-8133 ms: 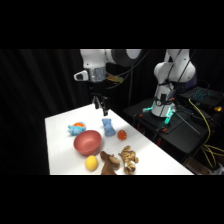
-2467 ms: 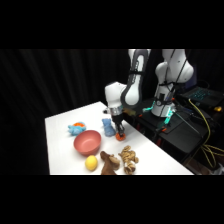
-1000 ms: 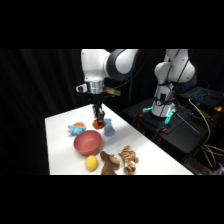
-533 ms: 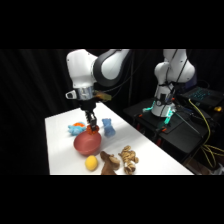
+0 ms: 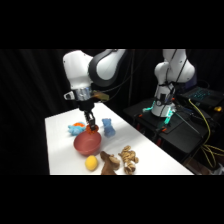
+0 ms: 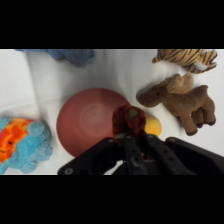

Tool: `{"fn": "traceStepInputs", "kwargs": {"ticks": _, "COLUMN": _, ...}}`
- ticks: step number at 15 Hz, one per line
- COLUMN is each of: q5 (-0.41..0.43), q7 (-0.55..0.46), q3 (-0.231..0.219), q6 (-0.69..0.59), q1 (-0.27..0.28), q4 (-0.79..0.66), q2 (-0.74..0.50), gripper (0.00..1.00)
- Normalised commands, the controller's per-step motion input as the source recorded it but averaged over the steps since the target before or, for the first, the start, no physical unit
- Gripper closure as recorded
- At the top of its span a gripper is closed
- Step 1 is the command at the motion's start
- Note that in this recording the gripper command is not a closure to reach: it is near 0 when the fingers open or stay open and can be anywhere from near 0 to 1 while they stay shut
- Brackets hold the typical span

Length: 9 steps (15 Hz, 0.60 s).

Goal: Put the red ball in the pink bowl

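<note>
Red ball (image 6: 128,120): reddish, small and round, clamped between the gripper's two fingers; in the wrist view it sits over the bowl's edge on the side toward the yellow ball, held above it rather than resting inside.
Gripper (image 5: 92,127): comes down from the white arm in the side view, its tip just above the bowl's far rim; jaws closed on the ball.
Pink bowl (image 6: 80,125): round, shallow and plain; in the side view (image 5: 86,144) it stands near the middle of the toys.
White table (image 5: 60,150): carries all the toys.
Yellow ball (image 6: 153,126): just beside the bowl, partly hidden behind the held ball in the wrist view.
Brown plush moose (image 6: 182,100): lies near the yellow ball, apart from the bowl.
Striped plush tiger (image 6: 192,58): beyond the moose, at the wrist view's upper right.
Blue toy with orange marks (image 6: 20,142): just beside the bowl, opposite the yellow ball.
Small blue plush (image 5: 108,127): on the table beside the bowl's far side.
</note>
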Motion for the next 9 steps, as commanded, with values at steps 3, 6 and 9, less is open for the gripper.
{"fn": "traceStepInputs", "kwargs": {"ticks": 3, "q5": -0.05, "q7": -0.07, "q3": -0.038, "q6": -0.15, "q1": -0.019, "q4": 0.1, "q2": -0.02, "gripper": 0.0}}
{"fn": "traceStepInputs", "kwargs": {"ticks": 6, "q5": -0.058, "q7": -0.06, "q3": -0.03, "q6": -0.15, "q1": -0.011, "q4": 0.14, "q2": 0.01, "gripper": 0.0}}
{"fn": "traceStepInputs", "kwargs": {"ticks": 9, "q5": -0.062, "q7": -0.04, "q3": -0.023, "q6": -0.15, "q1": -0.003, "q4": 0.17, "q2": 0.01, "gripper": 0.0}}
